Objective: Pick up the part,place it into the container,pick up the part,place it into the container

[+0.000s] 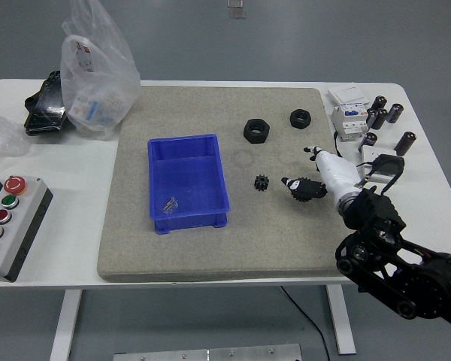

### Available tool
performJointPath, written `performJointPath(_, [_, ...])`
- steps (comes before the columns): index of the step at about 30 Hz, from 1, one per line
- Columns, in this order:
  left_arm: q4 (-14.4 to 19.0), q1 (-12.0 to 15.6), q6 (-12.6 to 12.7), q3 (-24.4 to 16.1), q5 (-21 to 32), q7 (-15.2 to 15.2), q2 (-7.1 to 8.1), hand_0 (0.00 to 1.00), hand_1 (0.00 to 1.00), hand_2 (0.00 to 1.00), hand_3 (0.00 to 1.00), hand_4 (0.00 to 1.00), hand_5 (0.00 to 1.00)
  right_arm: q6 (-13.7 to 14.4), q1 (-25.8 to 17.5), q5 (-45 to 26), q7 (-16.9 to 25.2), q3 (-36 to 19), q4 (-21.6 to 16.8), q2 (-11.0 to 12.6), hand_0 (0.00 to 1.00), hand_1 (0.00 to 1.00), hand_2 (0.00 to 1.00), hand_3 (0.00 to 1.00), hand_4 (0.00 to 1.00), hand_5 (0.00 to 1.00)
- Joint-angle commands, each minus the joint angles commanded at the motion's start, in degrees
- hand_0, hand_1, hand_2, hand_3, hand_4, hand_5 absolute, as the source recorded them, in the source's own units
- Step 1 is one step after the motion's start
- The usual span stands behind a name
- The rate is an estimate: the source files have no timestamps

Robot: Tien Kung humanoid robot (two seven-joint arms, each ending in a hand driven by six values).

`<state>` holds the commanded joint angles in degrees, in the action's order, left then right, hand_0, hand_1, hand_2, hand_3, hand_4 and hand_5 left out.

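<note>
A blue container (186,183) sits on the grey mat, with a small clear item (170,204) inside near its front. A small black gear (261,182) lies on the mat just right of the container. Two larger black nuts rest farther back: one (256,130) and another (300,118). My right hand (302,186), white with black fingers, comes in from the lower right and hovers right of the small gear, a short gap away. Its fingers are curled, and I cannot tell whether they hold anything. The left arm is not visible.
A clear plastic bag (98,71) and a black object (46,104) sit at the back left. A button box (6,222) stands at the left edge. A white breaker (349,113), several black cylinders (382,114) and a black adapter (387,165) crowd the right side.
</note>
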<state>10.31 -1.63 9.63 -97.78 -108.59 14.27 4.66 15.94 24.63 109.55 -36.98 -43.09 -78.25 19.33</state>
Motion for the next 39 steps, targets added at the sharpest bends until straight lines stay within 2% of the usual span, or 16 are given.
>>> performJointPath(4, [0.0, 0.2, 0.0, 0.0, 0.0, 0.0, -0.07, 0.699, 0.555, 0.543, 0.649, 0.606, 0.093, -0.6, -0.6, 0.8, 0.0, -1.6, 0.2, 0.5, 0.275, 0.674, 0.805, 0.873, 0.808, 0.42])
performJointPath(7, [0.0, 0.1, 0.0, 0.1, 0.2, 0.0, -0.06, 0.699, 0.555, 0.543, 0.649, 0.607, 0.092, -1.1, -0.6, 0.0, 0.0, 0.3, -0.1, 1.1, 0.273, 0.669, 0.8, 0.861, 0.815, 0.397])
performJointPath(13, [0.0, 0.2, 0.1, 0.1, 0.3, -0.1, 0.0, 0.699, 0.555, 0.543, 0.649, 0.604, 0.086, -0.1, -1.2, 0.8, 0.0, 2.6, -0.8, 1.1, 0.27, 0.667, 0.79, 0.855, 0.804, 0.389])
performJointPath(22, [0.0, 0.2, 0.2, 0.2, 0.4, -0.1, -0.17, 0.699, 0.554, 0.543, 0.649, 0.605, 0.086, 0.1, -1.7, 4.4, 0.0, -1.1, -0.8, 1.1, 0.272, 0.674, 0.8, 0.862, 0.826, 0.403])
performJointPath(26, [0.0, 0.2, 0.3, 0.3, 0.6, -0.1, -0.18, 0.699, 0.554, 0.543, 0.649, 0.605, 0.085, 1.0, -2.1, 3.1, 0.0, 0.9, -0.6, 1.3, 0.268, 0.668, 0.785, 0.84, 0.806, 0.366])
performJointPath(30, [0.0, 0.3, 0.3, 0.0, 0.2, 0.0, -0.21, 0.698, 0.554, 0.543, 0.649, 0.605, 0.085, 1.6, -1.9, 5.0, 0.0, 2.9, -1.1, 1.3, 0.264, 0.659, 0.769, 0.821, 0.79, 0.342])
performJointPath(39, [0.0, 0.0, 0.4, 0.1, 0.3, -0.1, -0.18, 0.698, 0.554, 0.542, 0.65, 0.604, 0.085, 0.3, 0.4, 4.2, 0.0, 6.5, -0.4, 1.6, 0.266, 0.658, 0.788, 0.836, 0.792, 0.339])
